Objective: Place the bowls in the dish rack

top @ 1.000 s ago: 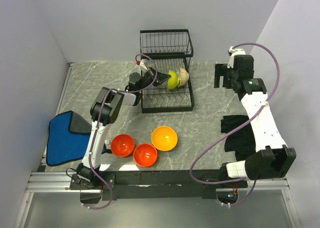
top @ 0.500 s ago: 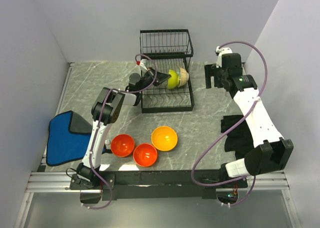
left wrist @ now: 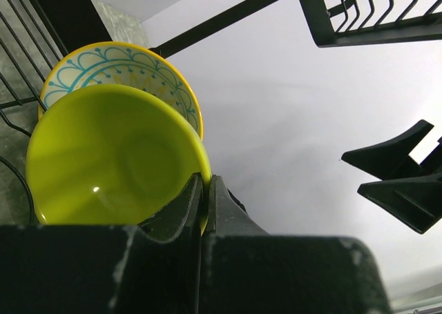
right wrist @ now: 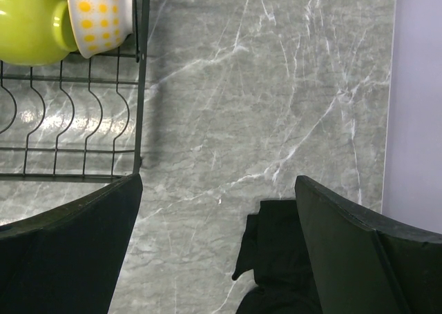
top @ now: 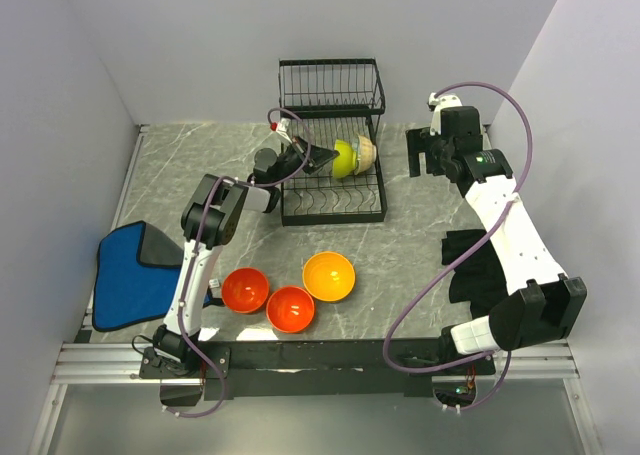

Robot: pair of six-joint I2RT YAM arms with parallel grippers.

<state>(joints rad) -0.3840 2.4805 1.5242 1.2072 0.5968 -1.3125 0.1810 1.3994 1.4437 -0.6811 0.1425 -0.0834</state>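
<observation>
Two glossy round bowls stand on edge in the lower tier of the black wire dish rack (top: 335, 216). One is a lime green bowl (top: 345, 159). Just to the right of it, touching, is a cream bowl with a blue and yellow pattern (top: 367, 152). Both sit at the back right of the slotted base, under the basket-like top shelf.

The left fingers (left wrist: 188, 202) are pinched shut on the rim of the lime green bowl, and a thin strip of green shows between them. The right fingers (right wrist: 69, 248) are spread wide with nothing between them. They hang over the bare grey marble tabletop (right wrist: 276, 86), just right of the rack's edge.

Three more bowls rest open side up near the front edge, close together: a red-orange bowl (top: 245, 289), a second red-orange bowl (top: 290, 309) and an orange bowl (top: 329, 276). A wide bare strip of tabletop lies between them and the rack's front. The front slots of the rack base are free. A blue folded cloth (top: 130, 275) lies by the left wall, and a black cloth (top: 475, 265) lies on the right, under the right arm.
</observation>
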